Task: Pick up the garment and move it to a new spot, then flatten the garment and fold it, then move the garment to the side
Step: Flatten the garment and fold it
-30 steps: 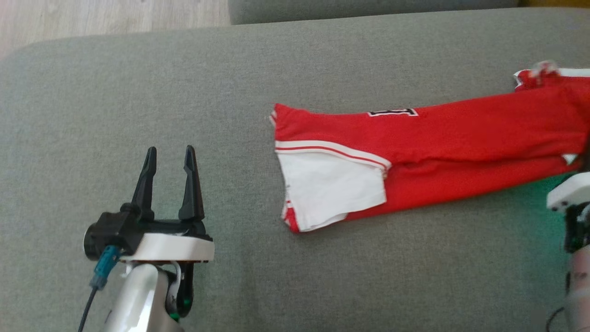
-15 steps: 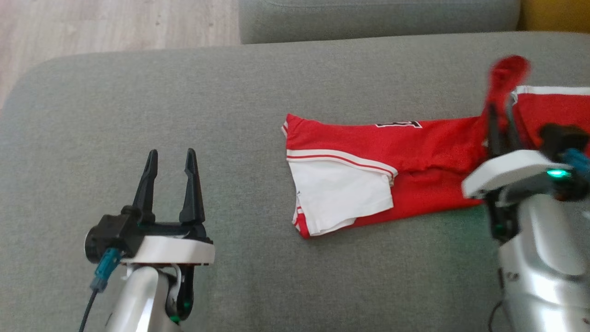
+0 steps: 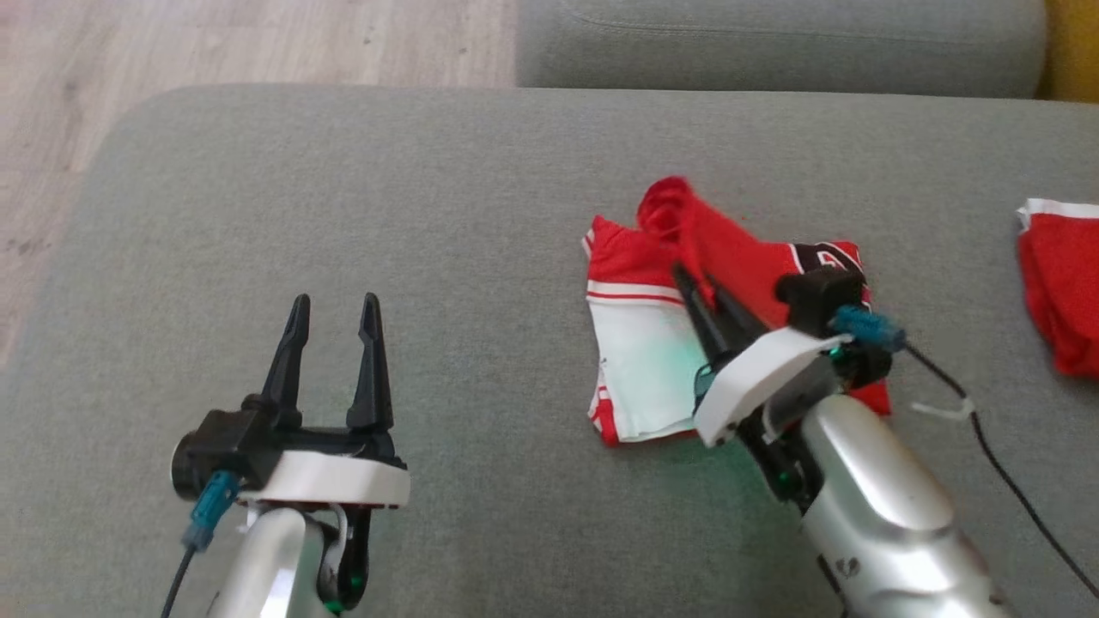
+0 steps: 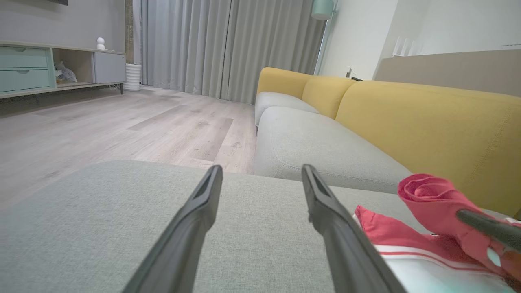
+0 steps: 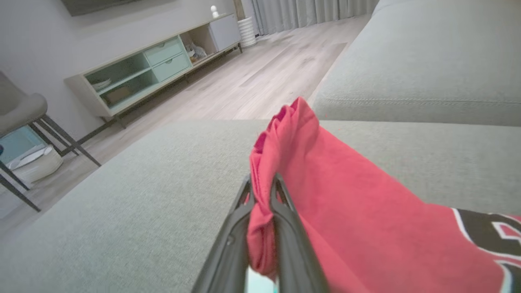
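The red garment (image 3: 640,253) with a white panel and red-white stripes lies on the grey cushion (image 3: 429,215), right of centre in the head view. My right gripper (image 3: 694,276) is shut on a bunched red end of it, which it holds lifted over the striped left part, so red cloth drapes back across the rest. The right wrist view shows that garment (image 5: 346,183) pinched between the right gripper (image 5: 262,179) fingers. My left gripper (image 3: 336,300) hovers open at the lower left, apart from the cloth. Past the left gripper (image 4: 261,169), the garment (image 4: 423,195) lies to the right.
Another red cloth with a white edge (image 3: 1060,283) lies at the far right, apart from the folded part. Wooden floor (image 3: 215,43) runs beyond the cushion's left and far edges. A second grey seat (image 3: 773,43) and yellow backrests (image 4: 427,122) stand behind. A black cable (image 3: 987,429) trails from the right wrist.
My right gripper has carried the red end leftward over the garment, doubling it onto itself. The head camera has shifted too. The left gripper has stayed open in place.
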Tool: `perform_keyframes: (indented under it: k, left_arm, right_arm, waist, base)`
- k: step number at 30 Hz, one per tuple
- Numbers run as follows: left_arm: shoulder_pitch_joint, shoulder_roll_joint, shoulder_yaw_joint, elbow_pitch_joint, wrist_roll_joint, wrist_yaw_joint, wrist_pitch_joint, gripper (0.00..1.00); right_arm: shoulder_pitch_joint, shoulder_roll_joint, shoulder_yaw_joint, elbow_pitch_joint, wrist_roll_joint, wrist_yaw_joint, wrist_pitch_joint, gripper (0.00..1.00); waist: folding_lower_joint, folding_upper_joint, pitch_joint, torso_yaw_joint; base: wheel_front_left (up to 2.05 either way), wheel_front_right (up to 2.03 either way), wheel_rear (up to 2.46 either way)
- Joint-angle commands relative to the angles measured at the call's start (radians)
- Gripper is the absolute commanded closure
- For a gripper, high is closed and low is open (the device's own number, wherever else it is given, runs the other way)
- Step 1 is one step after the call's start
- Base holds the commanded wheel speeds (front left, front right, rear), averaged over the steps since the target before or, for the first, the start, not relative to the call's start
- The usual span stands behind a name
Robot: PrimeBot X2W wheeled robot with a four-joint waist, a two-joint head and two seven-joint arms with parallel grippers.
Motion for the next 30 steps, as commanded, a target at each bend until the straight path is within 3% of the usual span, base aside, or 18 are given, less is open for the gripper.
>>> perform_keyframes:
  k: [1, 13, 15, 19, 23, 29, 30]
  left_arm:
    - [-0.028, 0.004, 0.027, -0.03, -0.001, -0.002, -0.005, 0.0]
    - [-0.018, 0.004, 0.018, -0.025, -0.004, 0.003, -0.005, 0.0]
    - [-0.019, 0.004, 0.016, -0.024, -0.007, 0.004, -0.005, 0.0]
    - [-0.02, 0.004, 0.013, -0.015, -0.008, 0.004, -0.005, 0.0]
    - [-0.02, 0.004, 0.021, -0.011, -0.006, 0.003, -0.005, 0.0]
    - [-0.016, 0.004, 0.028, -0.026, -0.006, 0.003, -0.005, 0.0]
    - [-0.015, 0.004, 0.03, -0.037, -0.008, 0.004, -0.005, 0.0]
  right_arm:
    - [-0.024, 0.011, 0.025, -0.022, 0.007, -0.001, -0.014, 1.0]
    - [0.001, 0.011, 0.175, 0.067, 0.044, -0.001, -0.031, 1.0]
    - [0.005, 0.011, 0.21, 0.067, 0.029, -0.001, -0.037, 0.0]
    - [0.016, 0.011, 0.265, 0.026, 0.043, -0.001, -0.05, 0.0]
    - [-0.005, 0.011, 0.245, -0.027, 0.069, -0.001, -0.109, 0.0]
    - [-0.042, 0.011, 0.077, -0.022, -0.021, -0.001, -0.177, 0.0]
    - [-0.042, 0.011, -0.022, -0.019, -0.086, -0.001, -0.19, 0.0]
  waist:
    - [0.0001, 0.0, 0.002, 0.009]
    - [0.0001, 0.0, 0.005, 0.025]
    - [0.0001, 0.0, 0.004, 0.022]
    - [0.0001, 0.0, -0.001, 0.013]
    - [0.0001, 0.0, -0.009, -0.003]
    - [0.0001, 0.0, -0.018, -0.032]
    - [0.0001, 0.0, -0.018, -0.044]
  base:
    - [0.0, 0.0, 0.0]
    - [0.0, 0.0, 0.0]
    - [0.0, 0.0, 0.0]
    - [0.0, 0.0, 0.0]
    - [0.0, 0.0, 0.0]
    - [0.0, 0.0, 0.0]
    - [0.0, 0.0, 0.0]
